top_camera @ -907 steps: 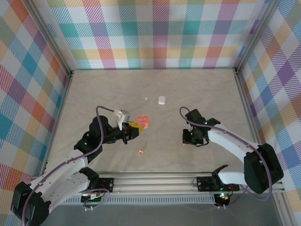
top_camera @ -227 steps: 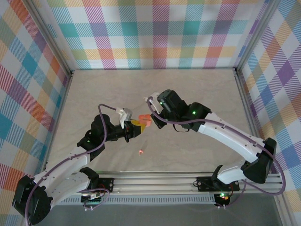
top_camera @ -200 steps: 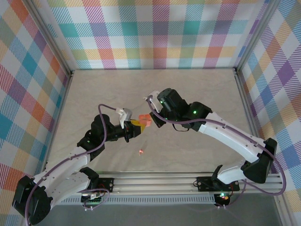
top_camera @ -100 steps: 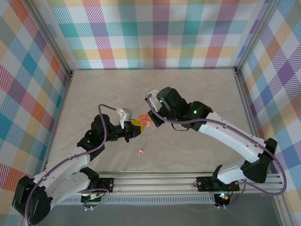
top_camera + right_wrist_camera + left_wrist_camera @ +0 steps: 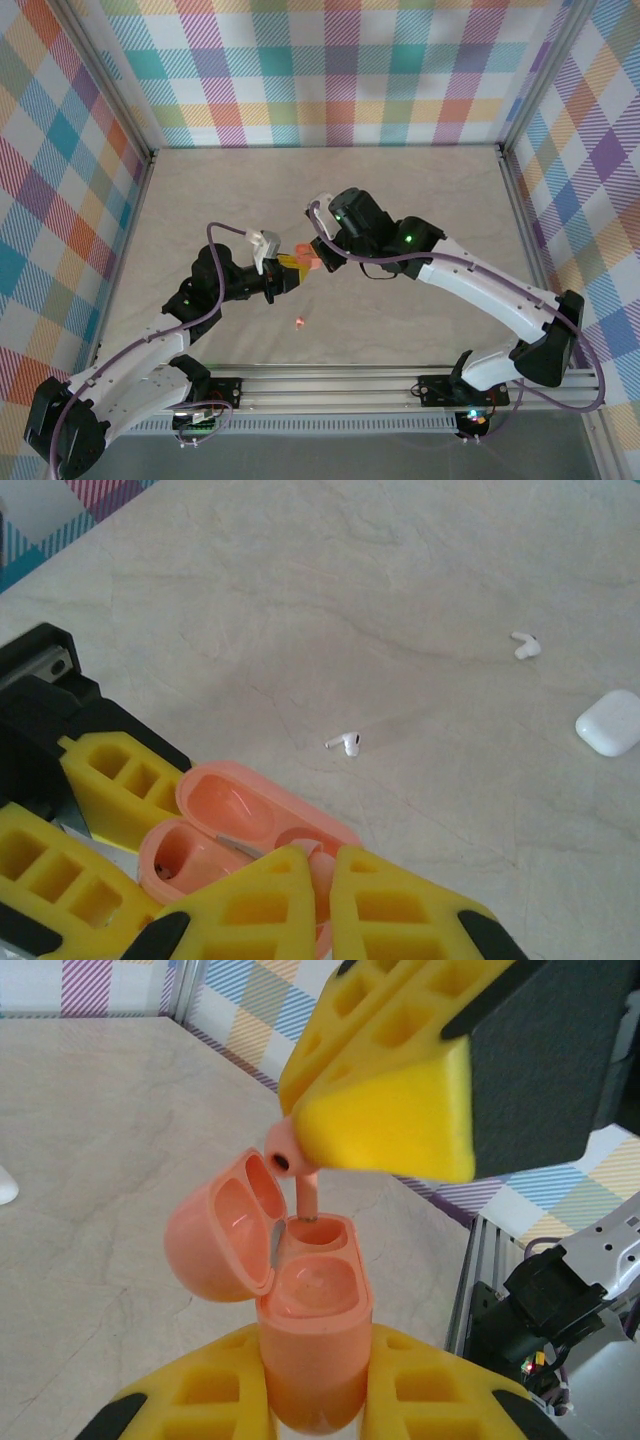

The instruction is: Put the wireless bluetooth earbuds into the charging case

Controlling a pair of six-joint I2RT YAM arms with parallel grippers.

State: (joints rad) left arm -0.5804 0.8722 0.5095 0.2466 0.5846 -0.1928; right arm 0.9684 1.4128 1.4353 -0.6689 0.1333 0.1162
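My left gripper is shut on the lower body of a coral-pink charging case, held upright with its lid swung open. My right gripper is shut on a coral-pink earbud, whose stem points down into the case's far socket. The near socket is empty. In the top view the two grippers meet over mid-table at the case. Another coral earbud lies on the table nearer the arm bases. Two white earbuds lie loose on the table.
A shut white case rests on the table beside the white buds. Plaid walls enclose the marbled table on three sides. A metal rail runs along the near edge between the arm bases.
The right arm has swung from the table's right side across to the case held by the left gripper. Over the last second it edged slightly left, the bud closing on the case.
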